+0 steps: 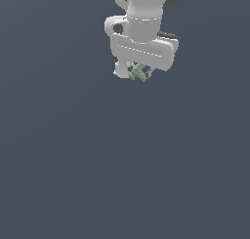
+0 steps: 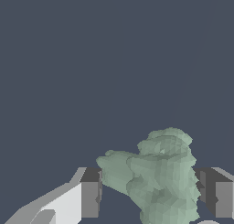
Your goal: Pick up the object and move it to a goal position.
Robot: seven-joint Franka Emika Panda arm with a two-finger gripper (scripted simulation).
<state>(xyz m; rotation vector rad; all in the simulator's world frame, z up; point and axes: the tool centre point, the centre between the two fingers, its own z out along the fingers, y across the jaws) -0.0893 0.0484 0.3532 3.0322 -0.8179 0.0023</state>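
Claw (image 1: 137, 73) first, in the exterior view: we see the white arm coming in from the top edge, with 1 small pale green object (image 1: 138, 72) sitting right at its tips. The piece looks lumpy, with short prongs, and is far smaller than the claw body. The dark bench (image 1: 122, 174) fills the rest of the picture, flat and plain. We cannot tell from this view whether the object is lifted off the bench or touching it; no shadow or gap helps. No goal marker is visible anywhere here.

Wrist view next: the object (image 2: 160, 182) fills the space between the 2 fingers (image 2: 89, 193), the dark pads close against it on both sides. We read the claw as closed on the object, gripping it. One side looks in contact; the other pad is just beside the green surface, contact likely but not certain.

Progress, as we judge it: grasp done, so roughly the 1st half is complete. Left to do: carry the object to the goal position, which these pictures do not show.
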